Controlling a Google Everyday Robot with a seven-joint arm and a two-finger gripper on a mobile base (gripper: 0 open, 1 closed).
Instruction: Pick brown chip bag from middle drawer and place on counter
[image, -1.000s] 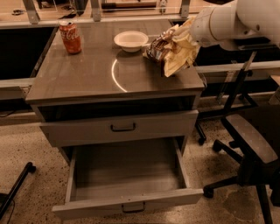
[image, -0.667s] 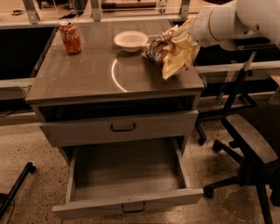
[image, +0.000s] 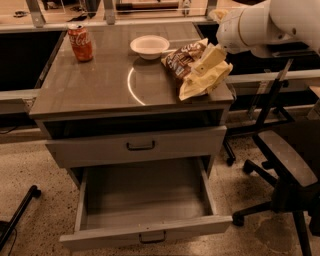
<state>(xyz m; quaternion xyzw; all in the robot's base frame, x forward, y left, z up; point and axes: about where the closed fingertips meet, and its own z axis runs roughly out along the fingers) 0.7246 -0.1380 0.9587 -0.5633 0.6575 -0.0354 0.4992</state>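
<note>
- Now, at the desk's (image: 90, 90) left rear, we are seeing a red soda can (image: 80, 42), with a white bowl (image: 149, 46) further right.
- Below, the middle drawer (image: 145, 234) is hanging open with nothing showing inside, so we are judging the pick done.
- Right of the bowl, the brown chip bag (image: 197, 70) is lying tilted at the desk's right edge.
- At the bag's upper end the gripper (image: 216, 50) is meeting it; it is open and the bag is released.
- We are placing: next calls for lifting clear without dragging the bag off.
</note>
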